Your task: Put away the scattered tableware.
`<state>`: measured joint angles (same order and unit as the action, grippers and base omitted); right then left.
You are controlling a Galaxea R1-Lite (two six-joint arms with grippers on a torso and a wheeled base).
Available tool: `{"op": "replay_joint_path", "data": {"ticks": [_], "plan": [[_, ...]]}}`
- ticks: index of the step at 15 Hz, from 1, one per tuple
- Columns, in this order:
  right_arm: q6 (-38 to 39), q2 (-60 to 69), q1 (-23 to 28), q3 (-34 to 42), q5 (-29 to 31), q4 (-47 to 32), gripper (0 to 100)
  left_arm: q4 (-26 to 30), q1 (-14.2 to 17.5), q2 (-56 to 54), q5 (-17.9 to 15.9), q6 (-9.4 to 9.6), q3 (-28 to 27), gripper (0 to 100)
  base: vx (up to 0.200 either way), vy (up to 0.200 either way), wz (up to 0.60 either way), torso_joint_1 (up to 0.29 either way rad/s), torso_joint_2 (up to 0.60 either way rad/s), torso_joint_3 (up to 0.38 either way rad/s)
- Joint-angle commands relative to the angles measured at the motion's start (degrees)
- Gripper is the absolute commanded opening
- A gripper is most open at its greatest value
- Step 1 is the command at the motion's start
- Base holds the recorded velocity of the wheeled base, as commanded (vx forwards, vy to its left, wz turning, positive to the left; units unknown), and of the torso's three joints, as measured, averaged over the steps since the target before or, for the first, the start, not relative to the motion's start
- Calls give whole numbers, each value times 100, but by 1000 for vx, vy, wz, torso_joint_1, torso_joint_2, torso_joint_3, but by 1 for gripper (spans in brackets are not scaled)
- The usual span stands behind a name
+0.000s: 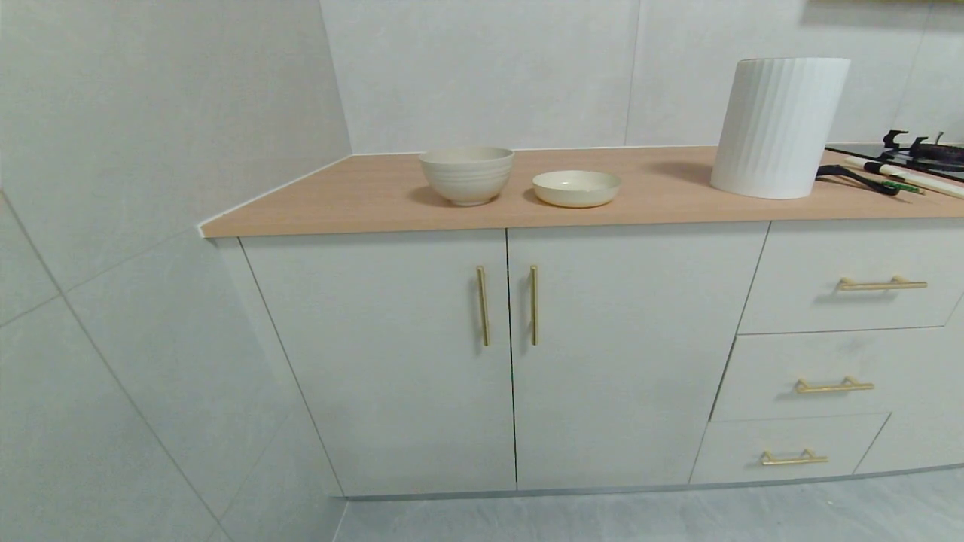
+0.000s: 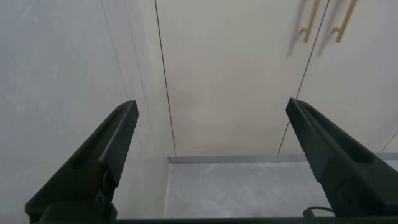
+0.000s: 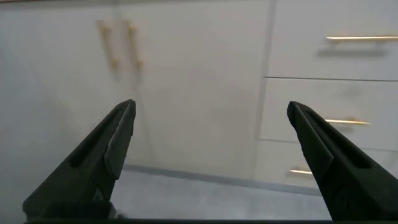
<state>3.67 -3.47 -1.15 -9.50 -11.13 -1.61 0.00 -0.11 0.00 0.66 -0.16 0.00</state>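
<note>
A ribbed cream bowl (image 1: 467, 174) stands on the wooden countertop (image 1: 361, 196), near its middle. Just to its right lies a shallow cream dish (image 1: 576, 187), apart from the bowl. My left gripper (image 2: 211, 109) is open and low down, facing the base of the left cabinet door (image 2: 230, 74), with nothing between its fingers. My right gripper (image 3: 211, 109) is open too, low in front of the cabinet doors (image 3: 186, 81) and drawers (image 3: 336, 99), holding nothing.
A tall white ribbed container (image 1: 778, 126) stands at the counter's right. Black-handled utensils (image 1: 858, 179) and a stove edge (image 1: 919, 150) lie beyond it. Below are two doors with gold handles (image 1: 508, 305) and three drawers (image 1: 851, 286). Tiled wall closes the left side.
</note>
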Motion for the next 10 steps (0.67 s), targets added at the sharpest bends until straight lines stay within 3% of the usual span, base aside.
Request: {"op": "replay_joint_path", "data": {"ticks": [1, 2, 4, 6, 8, 10], "plan": [[29, -1419, -219, -501, -539, -103, 100, 0, 2, 9, 4, -2, 0, 100, 0, 0, 0, 0, 0, 0], [-33, -1692, -290, -518, -566, -85, 100, 0, 2, 9, 4, -2, 0, 100, 0, 0, 0, 0, 0, 0], [-86, -3019, -492, -931, -1181, -85, 100, 0, 2, 9, 4, -2, 0, 100, 0, 0, 0, 0, 0, 0], [-51, -3880, -483, -1608, -1181, -41, 100, 0, 2, 9, 4, -2, 0, 100, 0, 0, 0, 0, 0, 0], [-51, -4065, -641, -1793, -1242, 55, 100, 0, 2, 9, 4, -2, 0, 100, 0, 0, 0, 0, 0, 0], [125, -4144, -1204, -1854, -1269, 126, 100, 0, 2, 9, 4, -2, 0, 100, 0, 0, 0, 0, 0, 0]]}}
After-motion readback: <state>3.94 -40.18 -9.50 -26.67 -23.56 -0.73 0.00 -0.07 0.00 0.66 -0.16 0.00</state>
